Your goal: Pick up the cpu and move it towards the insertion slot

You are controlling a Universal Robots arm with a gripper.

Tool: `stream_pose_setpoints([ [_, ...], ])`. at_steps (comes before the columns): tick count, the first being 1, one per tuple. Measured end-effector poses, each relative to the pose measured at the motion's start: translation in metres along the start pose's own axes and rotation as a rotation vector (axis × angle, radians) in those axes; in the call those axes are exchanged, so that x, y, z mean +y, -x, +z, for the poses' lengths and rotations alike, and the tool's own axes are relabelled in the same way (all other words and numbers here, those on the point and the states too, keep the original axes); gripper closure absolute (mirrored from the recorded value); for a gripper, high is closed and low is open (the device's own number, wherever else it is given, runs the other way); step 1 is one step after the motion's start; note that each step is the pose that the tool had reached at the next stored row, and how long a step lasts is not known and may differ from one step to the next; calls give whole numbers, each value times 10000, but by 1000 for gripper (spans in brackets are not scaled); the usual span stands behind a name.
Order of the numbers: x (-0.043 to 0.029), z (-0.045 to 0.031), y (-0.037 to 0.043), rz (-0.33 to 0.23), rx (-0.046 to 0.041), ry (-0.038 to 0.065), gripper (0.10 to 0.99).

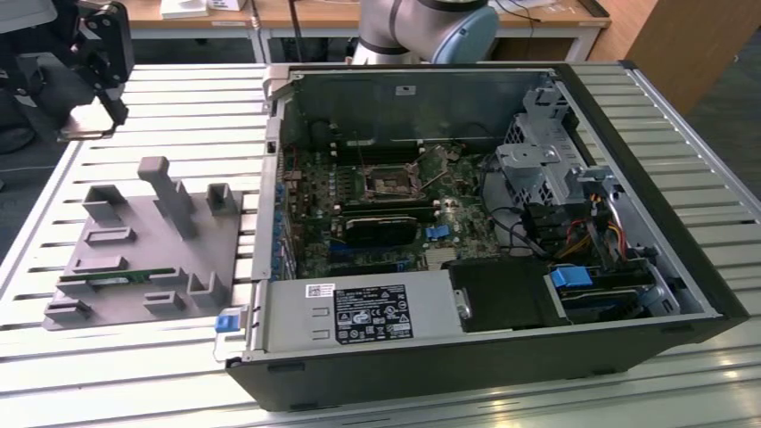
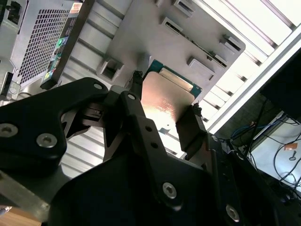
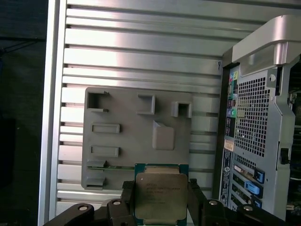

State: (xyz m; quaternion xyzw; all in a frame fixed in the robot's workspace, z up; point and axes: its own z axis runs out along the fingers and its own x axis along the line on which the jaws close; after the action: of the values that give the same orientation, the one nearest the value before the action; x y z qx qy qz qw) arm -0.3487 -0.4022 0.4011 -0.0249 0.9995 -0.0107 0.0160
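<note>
I have the cpu [image 3: 160,195] clenched in the jaws. One black finger [image 3: 195,190] presses on each of two opposite edges. My guess is that the edge grip is deliberate, since it leaves both the metal top and the underside free of anything pressing on them.

The chip hangs above the grey holder [image 3: 136,136], which lies on the slatted desk [image 3: 141,52] just beside the computer case [image 3: 254,108]. It is well apart from the insertion slot [image 1: 390,183].

The holder's pockets and posts look made to offer parts at fixed spots. A thin green memory stick [image 3: 110,166] lies in one of its grooves.

The exterior view gives me the layout. The case [image 1: 405,98] lies on its side with the panel off, so the board faces up and the socket can be reached from above. The socket sits near the middle of the board, with its metal frame and a thin lever beside it. The holder [image 1: 131,250] lies on the desk [image 1: 178,98] towards the exterior view's left of the case.

The first wrist view looks straight at the chip's silvery top and green rim, with the holder behind it. That is where I judge how squarely the chip is held.

The second wrist view comes in at a slant. There the cpu [image 2: 167,96] glows pale and coppery between the finger pads, and I can see how far the pads reach along its edges. The holder [image 2: 155,33] lies beyond it.
</note>
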Motion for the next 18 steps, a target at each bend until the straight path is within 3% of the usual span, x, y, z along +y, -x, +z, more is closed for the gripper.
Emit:
stream_pose_setpoints([
  [18, -5, 4, 108, 0, -1, 0, 545],
])
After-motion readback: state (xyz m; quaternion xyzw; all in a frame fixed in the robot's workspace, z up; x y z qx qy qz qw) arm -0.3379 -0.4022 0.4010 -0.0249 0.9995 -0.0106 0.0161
